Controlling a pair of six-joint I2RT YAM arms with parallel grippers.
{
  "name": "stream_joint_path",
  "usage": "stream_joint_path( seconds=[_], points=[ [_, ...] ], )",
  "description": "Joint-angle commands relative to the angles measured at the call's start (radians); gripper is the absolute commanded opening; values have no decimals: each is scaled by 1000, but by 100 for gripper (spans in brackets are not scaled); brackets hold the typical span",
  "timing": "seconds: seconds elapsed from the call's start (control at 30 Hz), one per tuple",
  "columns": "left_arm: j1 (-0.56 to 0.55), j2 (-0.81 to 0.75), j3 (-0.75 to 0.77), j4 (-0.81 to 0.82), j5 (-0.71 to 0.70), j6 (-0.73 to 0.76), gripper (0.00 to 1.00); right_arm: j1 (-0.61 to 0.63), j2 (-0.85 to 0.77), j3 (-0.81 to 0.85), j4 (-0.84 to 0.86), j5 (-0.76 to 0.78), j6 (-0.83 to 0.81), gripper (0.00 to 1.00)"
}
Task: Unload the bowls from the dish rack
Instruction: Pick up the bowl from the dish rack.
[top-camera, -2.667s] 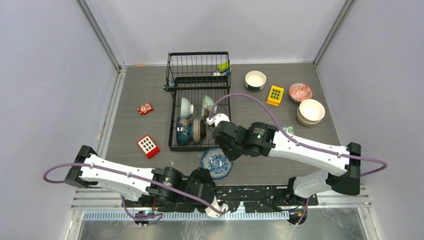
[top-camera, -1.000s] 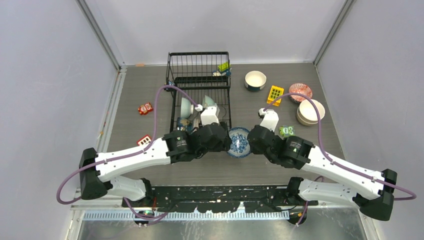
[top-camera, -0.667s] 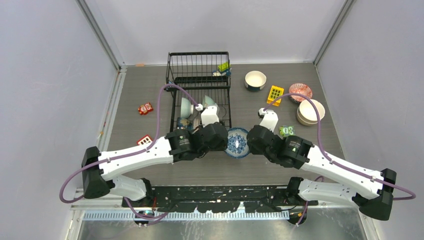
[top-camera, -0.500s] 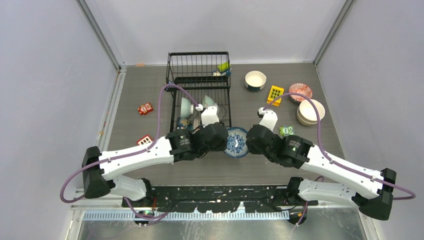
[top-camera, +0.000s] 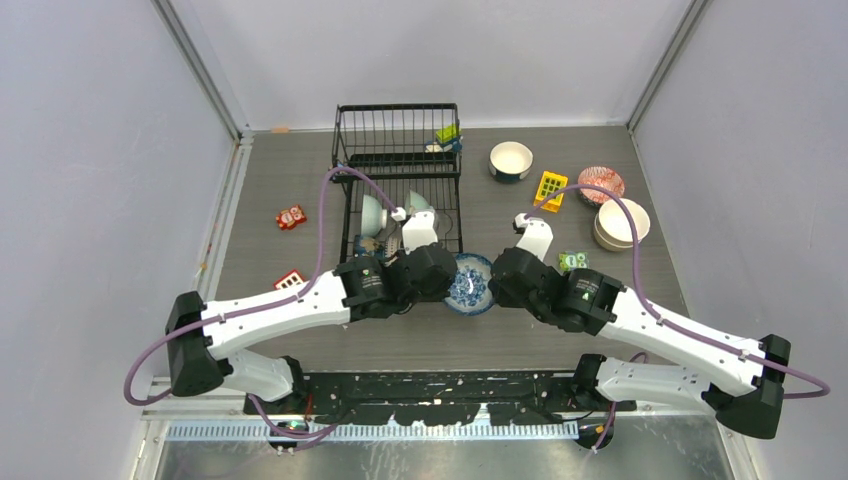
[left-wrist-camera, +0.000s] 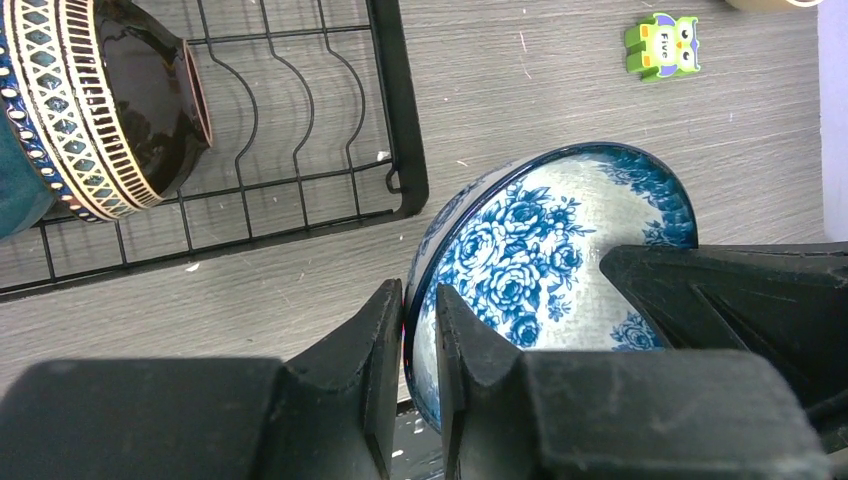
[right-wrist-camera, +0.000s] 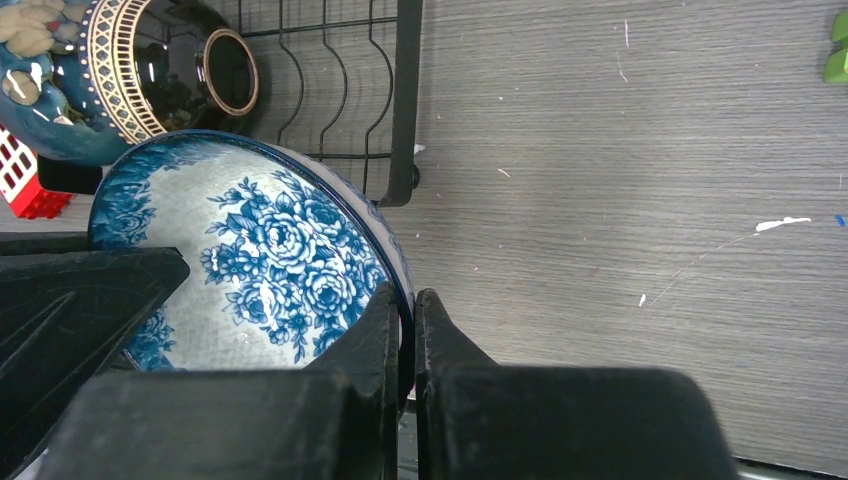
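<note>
holding, item 1: blue-and-white floral bowl, gripped from 2 sides at once, inside face toward the overhead view. location: outside the dish rack, just off its near right corner, over the grey table. whether the bowl's foot touches the table i cannot tell.

item 2: my left gripper. jaws drawn close, 1 finger inside the rim and 1 outside, pinching the bowl's left edge.

item 3: my right gripper. jaws all but together, clamped on the opposite rim in the same way.

item 4, in the rack: brown patterned bowl standing on edge between the wires at the near end; teal bowl just beside it, mostly cut off; 2 pale green bowls on edge in the next row back.

item 5, on the table right of the rack: white bowl upright near the back; red-patterned bowl; cream bowls, stacked, just in front of it.

item 6, sundries: yellow block between the white and red-patterned bowls; green owl block near my right wrist; 2 red blocks left of the rack.
</note>
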Motion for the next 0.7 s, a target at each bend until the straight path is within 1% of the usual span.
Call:
stream_joint_path(
  seconds=[0.0, 0.13, 0.2, 0.23, 0.3, 0.43, 0.5, 0.53, 0.6, 0.67],
  points=[
    [8, 6, 4, 14, -12, -3, 21, -2, -6, 66, 76, 9, 29, 1],
    [9, 15, 2, 13, -1, -4, 29, -1, -8, 71, 74, 5, 27, 1],
    [10, 16, 1, 13, 1, -3, 30, -1, -10, 73, 70, 9, 26, 1],
    [9, 17, 0, 13, 1, -4, 28, -2, -10, 74, 69, 9, 26, 1],
    [10, 17, -1, 14, 1, -4, 23, -2, -10, 75, 67, 9, 25, 1],
    [9, 17, -2, 19, 7, 0, 2, -2, -11, 74, 64, 12, 22, 1],
    [9, 16, -1, 21, 8, 1, 0, -2, -11, 74, 64, 12, 17, 1],
    [9, 16, 0, 21, 10, 1, 0, -1, -11, 75, 63, 11, 12, 2],
    [9, 14, 1, 22, 10, 1, 0, -2, -5, 83, 56, 11, -4, 16],
    [10, 13, 4, 20, 11, 2, 0, -2, 5, 94, 40, 14, -26, 27]
  ],
)
